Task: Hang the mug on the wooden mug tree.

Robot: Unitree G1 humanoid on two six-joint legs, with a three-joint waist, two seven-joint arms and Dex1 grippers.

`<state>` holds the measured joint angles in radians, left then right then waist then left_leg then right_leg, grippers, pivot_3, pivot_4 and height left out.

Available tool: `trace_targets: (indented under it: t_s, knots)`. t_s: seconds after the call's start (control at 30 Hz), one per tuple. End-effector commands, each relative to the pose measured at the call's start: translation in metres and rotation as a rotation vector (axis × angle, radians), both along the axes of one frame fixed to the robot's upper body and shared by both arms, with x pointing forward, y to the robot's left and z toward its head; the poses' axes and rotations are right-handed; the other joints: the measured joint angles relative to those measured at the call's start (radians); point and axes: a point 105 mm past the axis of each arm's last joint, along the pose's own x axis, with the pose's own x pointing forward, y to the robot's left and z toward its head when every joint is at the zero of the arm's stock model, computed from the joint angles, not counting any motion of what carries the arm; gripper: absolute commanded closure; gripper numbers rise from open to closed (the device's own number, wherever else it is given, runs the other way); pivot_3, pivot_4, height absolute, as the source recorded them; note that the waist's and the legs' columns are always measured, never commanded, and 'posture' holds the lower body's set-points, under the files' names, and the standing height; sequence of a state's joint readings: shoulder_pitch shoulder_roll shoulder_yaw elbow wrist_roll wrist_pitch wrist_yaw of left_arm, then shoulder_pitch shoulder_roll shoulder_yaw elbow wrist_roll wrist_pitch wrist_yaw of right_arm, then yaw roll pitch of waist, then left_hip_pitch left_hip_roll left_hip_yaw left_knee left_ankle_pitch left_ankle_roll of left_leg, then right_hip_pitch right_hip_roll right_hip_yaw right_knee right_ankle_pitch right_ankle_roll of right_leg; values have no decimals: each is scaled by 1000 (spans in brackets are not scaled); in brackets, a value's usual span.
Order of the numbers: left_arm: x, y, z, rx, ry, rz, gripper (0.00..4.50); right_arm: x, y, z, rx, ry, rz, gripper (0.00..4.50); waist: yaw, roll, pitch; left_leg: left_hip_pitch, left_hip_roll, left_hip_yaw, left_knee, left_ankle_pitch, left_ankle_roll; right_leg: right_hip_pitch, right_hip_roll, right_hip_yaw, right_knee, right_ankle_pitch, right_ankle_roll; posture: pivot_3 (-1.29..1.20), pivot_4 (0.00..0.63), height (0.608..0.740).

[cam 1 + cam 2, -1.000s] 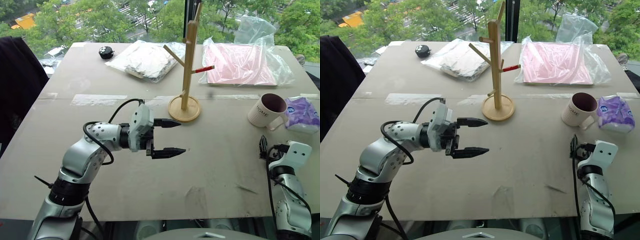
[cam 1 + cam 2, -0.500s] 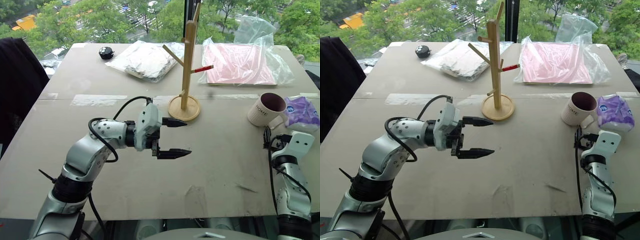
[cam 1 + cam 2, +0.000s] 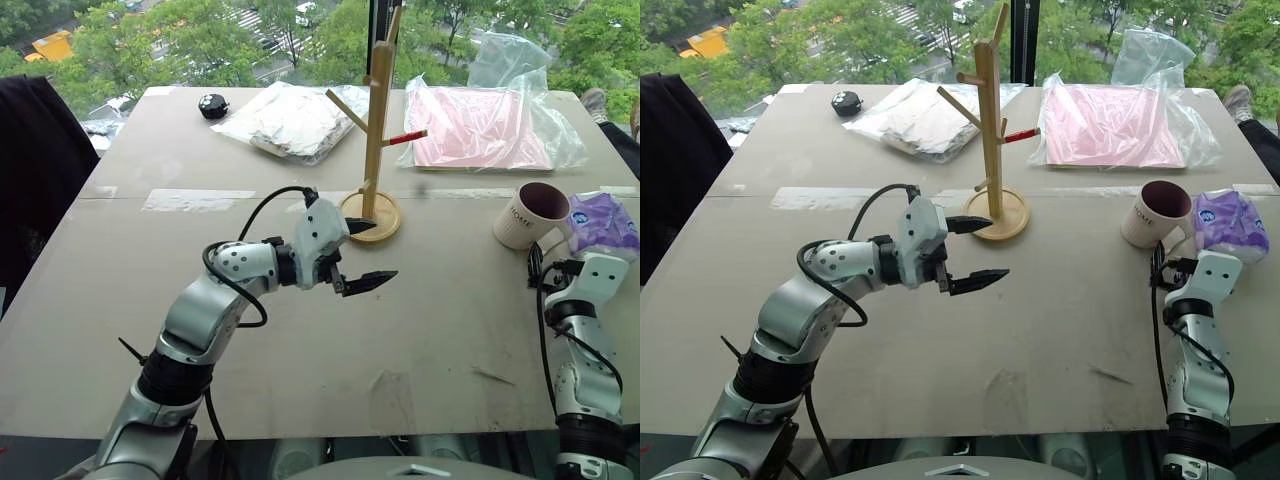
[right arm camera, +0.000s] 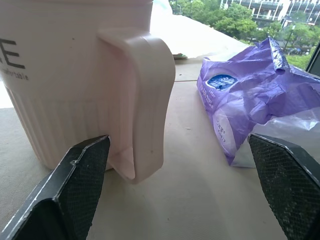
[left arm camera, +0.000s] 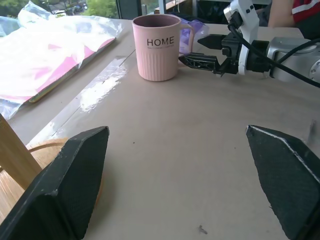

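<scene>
- Table point(image 3: 300, 340): flat grey-brown board, taped seam across the middle. Far side has a pink sheet in a clear bag point(image 3: 490, 125) and a second bagged bundle point(image 3: 290, 118).
- Wooden mug tree point(image 3: 378, 110): upright near table centre on its round disc base, slanted pegs free, one tipped red and pointing toward the right side. Nothing hangs on it.
- Left gripper point(image 3: 362, 255): hangs just in front of the tree base, pointing right, jaws spread wide, holding nothing.
- Mug point(image 3: 532, 214): stands upright at the right of the table, well apart from the tree, "HOME" on its wall, purple tissue pack point(image 3: 605, 222) just beside it.
- Right gripper point(image 4: 180, 190): just short of the mug, jaws at full spread, nothing between them yet; mug handle point(image 4: 147, 105) sits straight ahead, nearer one finger.
- Handling, my read: ceramic, so stiff, fairly heavy for its size, glazed and likely slippery, chips if knocked on the pole (no squeeze risk, drop risk is the real one).
- Grip, my read: pinch the mug low down, on the handle side. The handle loop still has to slide over a peg.
- Risk: the tissue pack crowds the right side of the approach.
</scene>
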<state>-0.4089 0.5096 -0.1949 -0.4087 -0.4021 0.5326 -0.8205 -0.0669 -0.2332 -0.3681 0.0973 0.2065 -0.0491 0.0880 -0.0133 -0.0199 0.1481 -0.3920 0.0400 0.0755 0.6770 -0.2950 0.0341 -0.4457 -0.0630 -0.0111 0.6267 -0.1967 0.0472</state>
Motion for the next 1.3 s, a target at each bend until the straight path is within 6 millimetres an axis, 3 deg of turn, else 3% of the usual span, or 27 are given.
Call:
trace_targets:
  t_s: [0.03, 0.2, 0.3, 0.4, 0.5, 0.57, 0.8, 0.93, 1.1, 1.3]
  knots:
    - [-3, -5, 12, -16, -63, -8, 0, 3, -3, 14, -18, -55, -1, 36, 0, 0, 0, 0, 0, 0, 0, 0, 0, 0, 0, 0, 0, 0, 0, 0, 150, 740]
    - [-5, -4, 9, -7, -72, -7, 0, 12, 0, 12, 10, -55, 12, 36, -1, 1, 0, 0, 0, 0, 2, 0, 0, 0, 0, 0, 1, 0, 0, 0, 150, 740]
    - [-8, -1, 8, -4, -78, -5, 0, 14, 1, 11, 15, -58, 19, 805, -1, 1, 0, 0, 0, -1, 2, 0, 0, 1, 0, 0, 1, 0, 0, 0, 150, 740]
    - [-8, 0, 8, -3, -80, -3, 0, 15, 2, 11, 15, -60, 26, 1991, 1, 1, -1, 0, 0, -1, 3, 0, 0, 1, 0, 0, 1, 0, 0, 0, 150, 740]
    - [-9, 1, 6, -2, -82, -1, 0, 15, 2, 11, 14, -60, 32, 3636, 1, 1, -1, 0, 0, -2, 5, 0, 0, 2, 0, 0, 1, 0, 0, 0, 150, 740]
    - [-11, 3, 5, -2, -82, -2, 0, 16, 3, 10, 14, -57, 38, 4430, 0, 1, -1, 0, 0, -2, 5, 0, 0, 3, 1, 0, 1, 0, 0, 0, 150, 740]
    - [-15, 9, 0, -13, -94, 25, 0, 20, 8, 20, -26, -58, 113, 4430, 0, 2, -1, 2, 0, -2, 6, 0, 1, 5, 1, 0, 2, 0, 0, 0, 150, 740]
    - [-9, 11, 0, -150, -116, 159, 0, 31, 41, 59, -142, -84, 431, 4430, -2, 3, 0, 5, -1, -1, 6, -2, 4, 8, 1, 2, 1, 1, 1, 0, 150, 740]
    - [-2, 27, 22, -438, -155, 372, 0, 39, 86, 107, -368, -77, 862, 4430, -2, 4, 1, 12, -1, -2, 7, -3, 5, 14, 2, 2, 1, 1, 2, 0, 150, 740]
    - [-11, 36, 40, -560, -249, 443, 0, 69, 95, 164, -616, -108, 1073, 4430, 3, 3, 1, 12, 0, -3, 8, -3, 5, 17, 9, 5, 0, 2, 0, 0, 150, 740]
